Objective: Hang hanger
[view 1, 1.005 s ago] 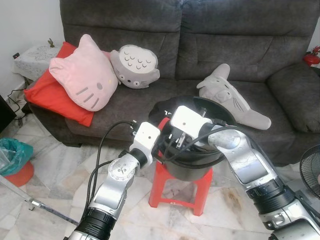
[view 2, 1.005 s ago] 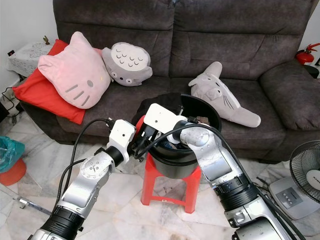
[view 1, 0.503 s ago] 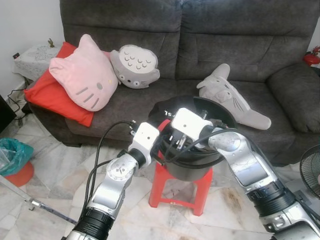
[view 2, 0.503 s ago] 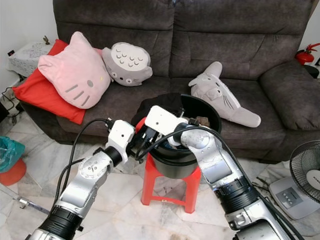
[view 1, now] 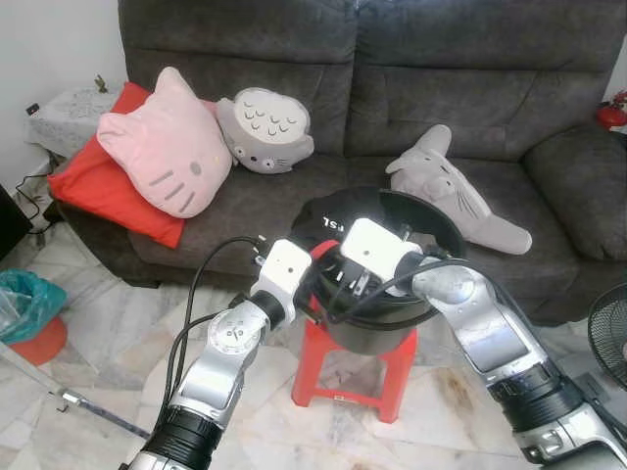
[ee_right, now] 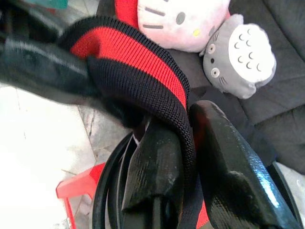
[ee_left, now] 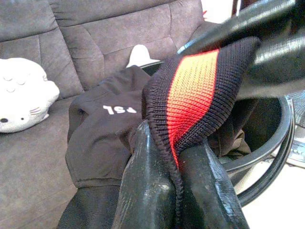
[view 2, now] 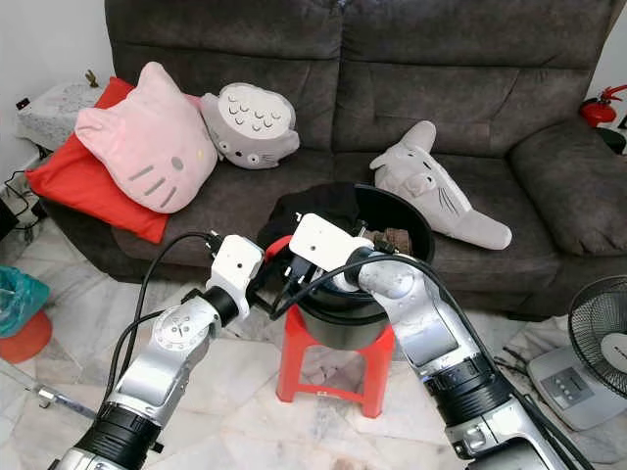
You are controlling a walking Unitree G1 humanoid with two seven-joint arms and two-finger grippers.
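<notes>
Black garment (ee_left: 102,138) with red-striped ribbed hem (ee_left: 190,95), draped over black bucket rim (ee_left: 267,152), hem lifted.

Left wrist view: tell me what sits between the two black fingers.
The red-and-black ribbed cuff of the black garment, pinched between the left gripper's fingers.

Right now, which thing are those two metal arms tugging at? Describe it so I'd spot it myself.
Start at the dark grey sofa; before it a red stool carries a black bucket. Draped over the bucket's rim is a black garment with small white lettering. Its black ribbed band with a red stripe, pinched by the left gripper and right gripper, sets it apart from the plush cushions.
</notes>
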